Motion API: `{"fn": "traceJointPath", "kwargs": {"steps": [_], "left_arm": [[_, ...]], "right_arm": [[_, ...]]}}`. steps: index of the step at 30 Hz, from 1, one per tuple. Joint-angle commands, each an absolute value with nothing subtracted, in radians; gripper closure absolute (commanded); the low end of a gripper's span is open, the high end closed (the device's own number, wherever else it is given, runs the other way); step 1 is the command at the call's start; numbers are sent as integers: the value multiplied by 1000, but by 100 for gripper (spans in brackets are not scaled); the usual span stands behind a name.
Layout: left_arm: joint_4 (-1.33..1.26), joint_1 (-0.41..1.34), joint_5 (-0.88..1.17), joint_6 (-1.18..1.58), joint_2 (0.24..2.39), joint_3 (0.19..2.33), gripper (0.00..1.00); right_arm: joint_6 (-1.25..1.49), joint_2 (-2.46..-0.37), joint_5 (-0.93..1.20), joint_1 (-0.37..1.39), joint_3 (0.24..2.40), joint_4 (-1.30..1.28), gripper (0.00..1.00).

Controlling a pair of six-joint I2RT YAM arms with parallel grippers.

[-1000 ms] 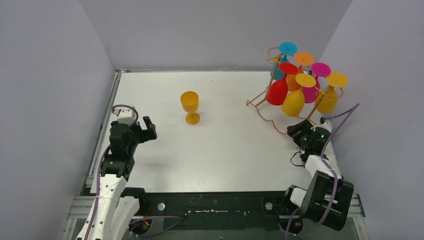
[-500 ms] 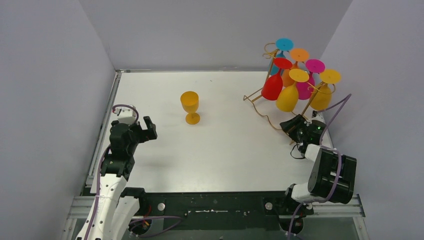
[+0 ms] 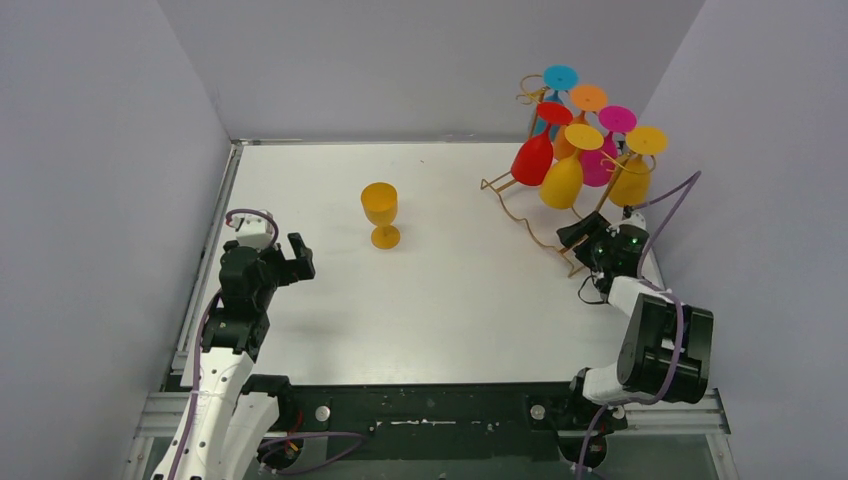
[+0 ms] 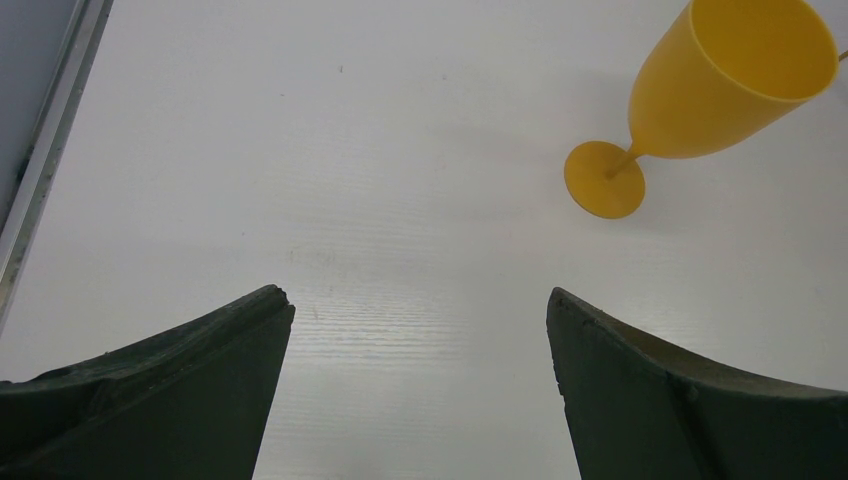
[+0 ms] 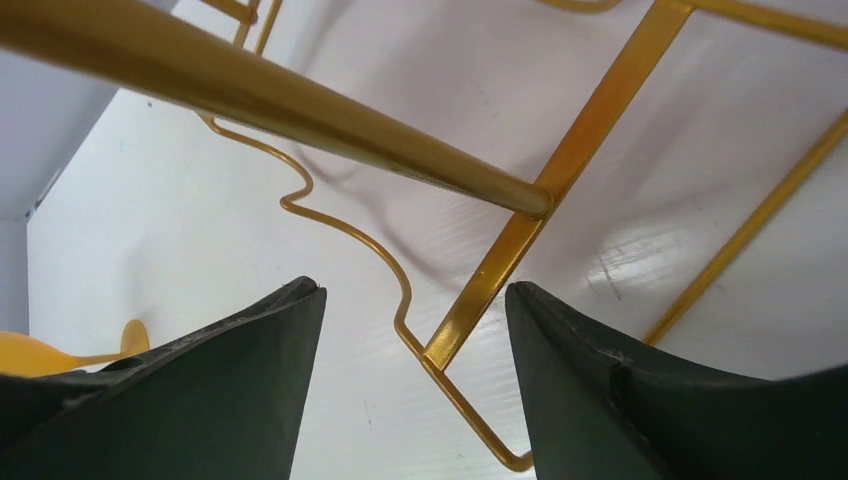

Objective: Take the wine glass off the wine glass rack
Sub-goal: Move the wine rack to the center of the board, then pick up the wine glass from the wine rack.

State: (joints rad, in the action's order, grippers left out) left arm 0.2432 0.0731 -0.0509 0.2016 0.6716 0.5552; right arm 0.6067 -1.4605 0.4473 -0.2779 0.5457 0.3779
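White tabletop (image 3: 450,300): right arm (image 3: 655,335) folded tight, right gripper (image 5: 412,295) low, fingers (image 5: 200,400) apart astride wine glass rack (image 5: 500,255) base bar, unclamped; left gripper (image 4: 420,305) wide open, empty.

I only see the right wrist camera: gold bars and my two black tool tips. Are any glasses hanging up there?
Observer: Yes. From the top view, six glasses hang upside down on the wine glass rack.
Operator: What's the yellow bit in my bottom-left corner?
Observer: That's a yellow wine glass standing upright on the table, apart from the rack.
Operator: What's the other arm doing?
Observer: The left tool hovers open, holding nothing.
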Motion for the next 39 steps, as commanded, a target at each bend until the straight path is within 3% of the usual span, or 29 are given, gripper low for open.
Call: {"fn": "traceJointPath", "kwargs": {"steps": [1, 8, 14, 23, 31, 37, 39], "left_arm": [[205, 78, -35, 191, 664, 559, 3], [206, 78, -36, 190, 663, 560, 3], [207, 78, -37, 191, 661, 561, 3], [213, 77, -60, 197, 666, 567, 3], [214, 65, -106, 203, 682, 574, 3], [227, 61, -118, 230, 739, 600, 3], [234, 58, -118, 251, 749, 606, 3]], "right_arm": [[620, -1323, 372, -315, 532, 404, 31], [637, -1118, 309, -365, 489, 238, 29], [678, -961, 298, -368, 532, -50, 28], [782, -745, 446, -364, 585, -404, 24], [836, -617, 581, -331, 668, -535, 24], [773, -622, 630, -289, 817, -648, 29], [774, -630, 663, -271, 858, -651, 35]]}}
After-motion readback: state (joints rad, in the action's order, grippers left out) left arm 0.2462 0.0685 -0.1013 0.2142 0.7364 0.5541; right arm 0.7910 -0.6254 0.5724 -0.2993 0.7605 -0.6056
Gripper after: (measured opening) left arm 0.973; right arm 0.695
